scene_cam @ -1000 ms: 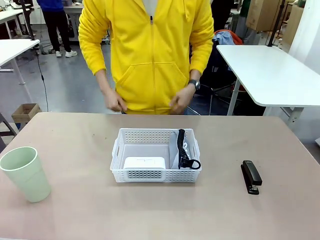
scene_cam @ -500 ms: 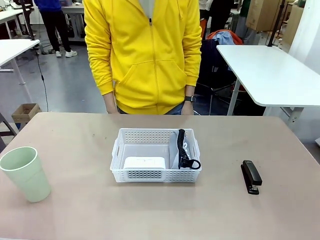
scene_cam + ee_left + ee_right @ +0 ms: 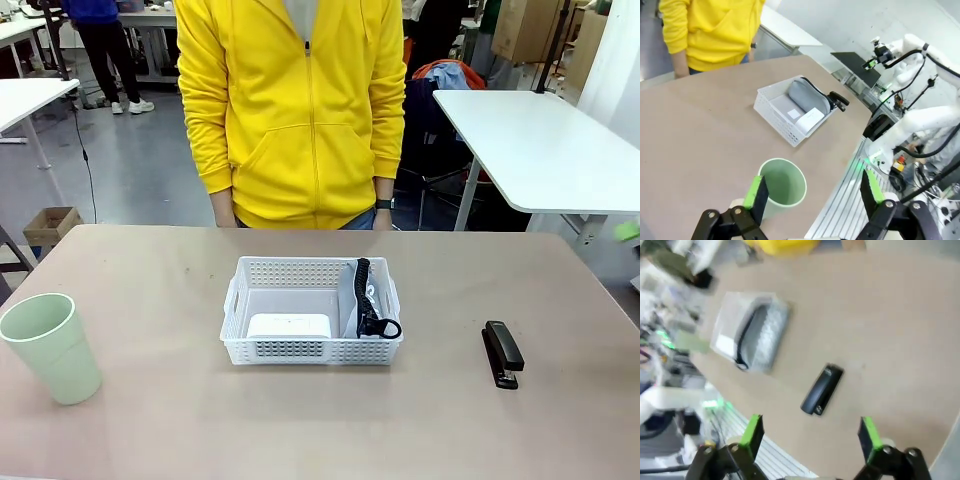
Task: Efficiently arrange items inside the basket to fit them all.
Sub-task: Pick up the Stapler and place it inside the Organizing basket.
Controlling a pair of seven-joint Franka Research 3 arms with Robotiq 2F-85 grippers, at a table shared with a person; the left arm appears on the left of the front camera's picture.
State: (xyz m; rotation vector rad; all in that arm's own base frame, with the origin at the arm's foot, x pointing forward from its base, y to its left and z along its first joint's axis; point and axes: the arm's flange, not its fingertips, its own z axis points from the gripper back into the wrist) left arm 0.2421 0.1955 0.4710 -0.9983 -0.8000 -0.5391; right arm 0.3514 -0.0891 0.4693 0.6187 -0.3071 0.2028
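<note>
Over the last second the person [image 3: 300, 110] at the far side has drawn both hands back from the hem of the yellow hoodie and now stands straight with arms hanging. Nothing on the table [image 3: 150, 270] has shifted in that time. We read this as the person stepping out and leaving the turn to us. The basket [image 3: 312, 352] sits at the middle of the table. The white screen device [image 3: 289, 326] lies flat against its near wall, and the grey pouch [image 3: 360, 295] stands on edge along its right side, with the black strap looped over the near right corner. The far left of the basket floor is bare. The stapler [image 3: 502, 353] lies outside, well to the right, and the pale green cup [image 3: 50, 346] stands upright at the near left, so two items are left to pack. Our left gripper [image 3: 815, 186] hangs back from the cup with its jaws spread wide and nothing between them. Our right gripper [image 3: 810, 432] is just as wide and empty, looking down on the stapler. Its view is smeared, so we judge that arm is already under way.
</note>
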